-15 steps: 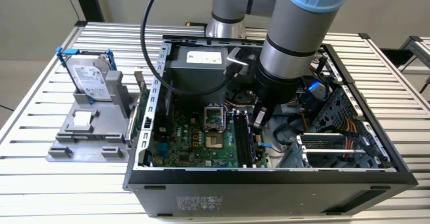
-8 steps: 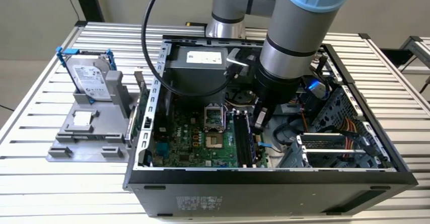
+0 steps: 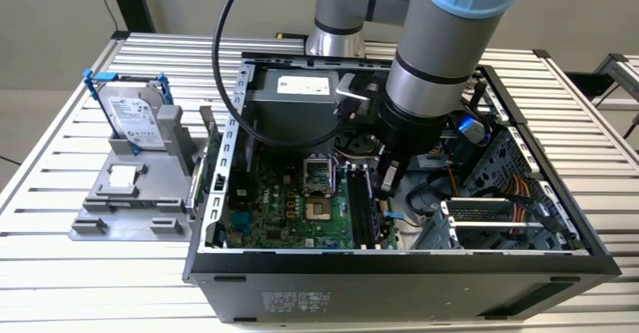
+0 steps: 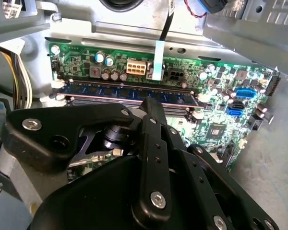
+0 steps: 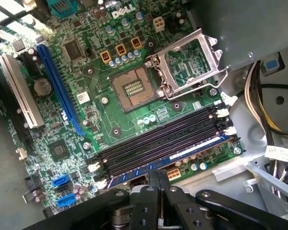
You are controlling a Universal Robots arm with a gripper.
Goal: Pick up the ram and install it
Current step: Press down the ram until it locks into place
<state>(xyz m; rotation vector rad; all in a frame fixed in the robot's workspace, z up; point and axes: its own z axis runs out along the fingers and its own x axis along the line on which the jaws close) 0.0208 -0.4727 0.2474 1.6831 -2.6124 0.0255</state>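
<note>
The ram (image 5: pixel 182 152) is a bluish stick standing in the outermost of the long black slots (image 5: pixel 158 139) on the green motherboard (image 5: pixel 101 120). In the second wrist view the ram (image 4: pixel 129 92) runs along the board's edge with white latches at its ends. My gripper (image 5: pixel 159 173) is shut, its two black fingers pressed together, and the tips sit on the ram's top edge near its middle. In the exterior view the gripper (image 3: pixel 387 185) reaches down into the open computer case (image 3: pixel 399 262), over the slots (image 3: pixel 361 207).
A silver hard drive (image 3: pixel 135 116) in a blue frame stands on a grey holder on the exterior view's left. Inside the case are the power supply (image 3: pixel 289 101), the open processor socket (image 5: pixel 133 88), cable bundles (image 5: pixel 264 110) and a drive cage (image 3: pixel 499 213).
</note>
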